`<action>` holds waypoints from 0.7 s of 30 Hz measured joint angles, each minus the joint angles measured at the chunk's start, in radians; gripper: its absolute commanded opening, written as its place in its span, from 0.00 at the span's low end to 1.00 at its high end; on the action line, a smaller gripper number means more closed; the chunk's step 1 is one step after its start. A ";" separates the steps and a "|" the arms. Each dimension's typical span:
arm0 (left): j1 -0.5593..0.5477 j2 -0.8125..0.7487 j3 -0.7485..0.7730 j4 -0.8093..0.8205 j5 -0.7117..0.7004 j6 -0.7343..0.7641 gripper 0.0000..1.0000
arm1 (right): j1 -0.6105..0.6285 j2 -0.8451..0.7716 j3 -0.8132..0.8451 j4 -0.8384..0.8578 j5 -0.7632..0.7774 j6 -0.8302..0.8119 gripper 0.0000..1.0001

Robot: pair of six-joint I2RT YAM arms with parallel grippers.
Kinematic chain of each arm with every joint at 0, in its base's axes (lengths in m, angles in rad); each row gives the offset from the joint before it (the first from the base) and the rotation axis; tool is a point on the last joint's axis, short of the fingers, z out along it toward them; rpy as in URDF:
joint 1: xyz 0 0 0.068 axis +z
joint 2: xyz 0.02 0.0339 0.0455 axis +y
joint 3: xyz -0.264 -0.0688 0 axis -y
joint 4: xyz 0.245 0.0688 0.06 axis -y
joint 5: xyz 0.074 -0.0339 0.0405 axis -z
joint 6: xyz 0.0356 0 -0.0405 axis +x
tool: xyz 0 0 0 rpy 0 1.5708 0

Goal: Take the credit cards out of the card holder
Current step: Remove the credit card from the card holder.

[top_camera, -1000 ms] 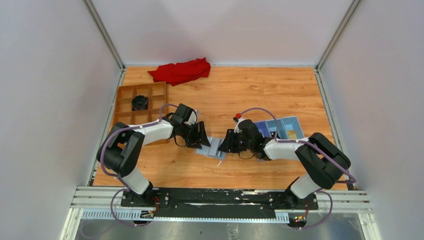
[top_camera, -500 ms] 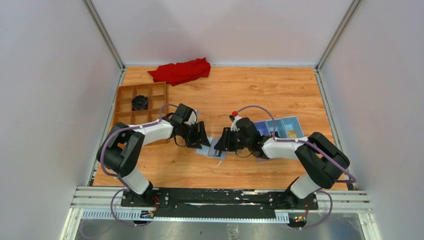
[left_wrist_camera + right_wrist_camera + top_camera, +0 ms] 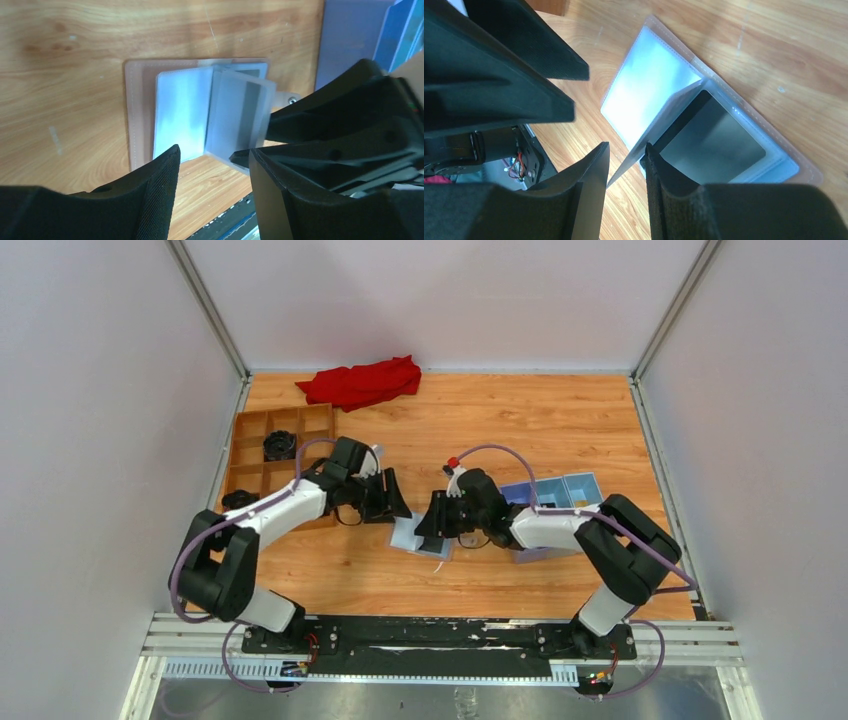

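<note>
Card holder [image 3: 142, 112] lies open on the table [image 3: 560, 420] between both arms. Left gripper [image 3: 212, 165] hovers above it, fingers apart, holding nothing. Right gripper [image 3: 626, 167] has its open fingers around a clear sleeve [image 3: 659, 132] beside a black card [image 3: 714, 142].

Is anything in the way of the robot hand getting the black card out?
Yes. The black card sits under a clear sleeve page of the card holder. The right gripper has its jaws around that page's edge.
</note>
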 measured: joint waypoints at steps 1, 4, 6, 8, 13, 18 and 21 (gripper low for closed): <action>0.012 -0.018 0.001 -0.008 -0.003 0.000 0.57 | 0.003 0.010 0.011 0.000 -0.004 0.000 0.36; 0.061 -0.092 0.001 -0.041 -0.019 0.000 0.57 | 0.014 0.051 0.056 -0.005 -0.018 0.000 0.37; 0.091 -0.139 0.001 -0.053 -0.024 -0.002 0.57 | 0.021 0.079 0.091 -0.008 -0.027 -0.001 0.37; 0.119 -0.183 0.001 -0.064 -0.030 -0.004 0.57 | 0.027 0.118 0.134 -0.013 -0.035 -0.002 0.37; 0.153 -0.275 -0.002 -0.077 -0.051 -0.021 0.57 | 0.030 0.233 0.258 -0.032 -0.080 -0.006 0.38; 0.153 -0.279 -0.021 -0.090 -0.051 -0.026 0.57 | 0.043 0.237 0.291 -0.046 -0.101 -0.006 0.40; 0.153 -0.279 -0.031 -0.092 -0.050 -0.027 0.57 | 0.053 0.237 0.313 -0.046 -0.117 -0.005 0.41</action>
